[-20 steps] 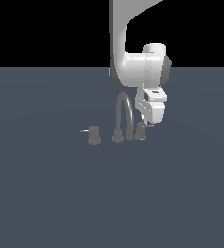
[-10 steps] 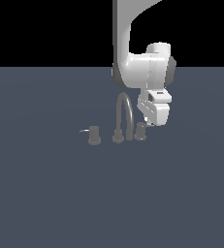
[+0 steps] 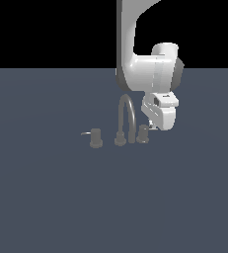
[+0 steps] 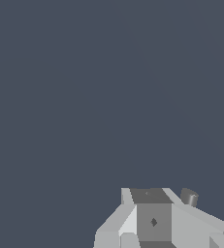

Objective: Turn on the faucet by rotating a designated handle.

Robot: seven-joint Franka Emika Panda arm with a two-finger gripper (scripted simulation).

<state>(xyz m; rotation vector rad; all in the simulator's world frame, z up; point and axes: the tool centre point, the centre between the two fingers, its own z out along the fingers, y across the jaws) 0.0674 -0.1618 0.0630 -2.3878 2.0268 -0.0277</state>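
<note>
1. Grey-brown metal marks your faucet — its arched spout rises from a round base on the flat dark floor, near the scene's middle.
2. You see the twin handle standing apart on the exterior view's left, its thin lever pointing left.
3. Your handle sits just right of the spout, close beside it.
4. The gripper hangs just right of that handle, slightly above it — whether its fingers are spread or pressed together, you cannot tell; contact is also unclear.
</note>
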